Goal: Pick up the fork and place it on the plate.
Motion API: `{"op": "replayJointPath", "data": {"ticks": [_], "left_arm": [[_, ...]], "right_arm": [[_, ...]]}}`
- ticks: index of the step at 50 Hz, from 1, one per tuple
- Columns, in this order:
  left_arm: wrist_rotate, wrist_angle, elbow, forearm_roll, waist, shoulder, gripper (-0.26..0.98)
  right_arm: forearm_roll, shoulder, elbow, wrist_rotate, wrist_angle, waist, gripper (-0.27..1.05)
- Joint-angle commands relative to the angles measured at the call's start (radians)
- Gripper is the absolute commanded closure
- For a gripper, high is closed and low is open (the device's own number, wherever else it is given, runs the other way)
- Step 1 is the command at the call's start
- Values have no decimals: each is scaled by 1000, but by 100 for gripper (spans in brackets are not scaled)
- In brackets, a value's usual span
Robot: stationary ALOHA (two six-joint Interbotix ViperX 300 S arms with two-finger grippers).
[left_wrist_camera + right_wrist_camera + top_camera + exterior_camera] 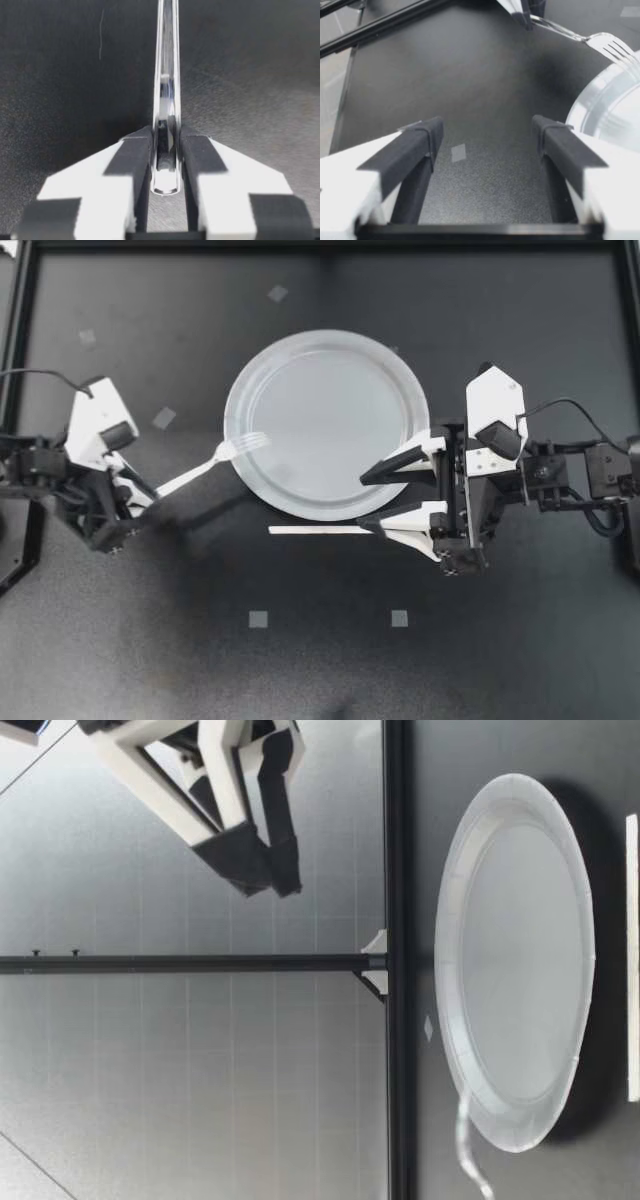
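At the table's left side, my left gripper [148, 496] is clamped on the handle end of the shiny silver fork [215, 462]. In the left wrist view its dark pads [136, 160] press the narrow handle [166, 100] from both sides, and the far end of the handle is cut off. The fork slants towards the middle, tines over the rim of the round white paper plate [235, 390]; I cannot tell whether they touch it. Just beside the plate's near rim lies a thin white flat strip [318, 530], one end hidden under my right gripper [365, 504]; what it is I cannot make out. That gripper hangs at the plate's right side with its fingers spread wide, holding nothing. Small grey tape squares [258, 618] dot the black table [180, 660]. In the low view the fork [468, 1135] is mostly cut off.
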Motion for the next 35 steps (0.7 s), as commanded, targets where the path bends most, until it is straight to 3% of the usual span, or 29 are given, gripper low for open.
{"op": "replayJointPath", "data": {"ticks": [1, 16, 35], "left_arm": [[5, -11, -37, 2, 3, 34, 72], [31, -26, -97, 2, -11, 172, 72], [21, -21, -103, -5, -12, 189, 71]], "right_arm": [[3, -5, -9, 6, -15, 5, 7], [3, 0, -8, 17, -18, 14, 7], [3, 14, -8, 18, -35, 15, 7]]}}
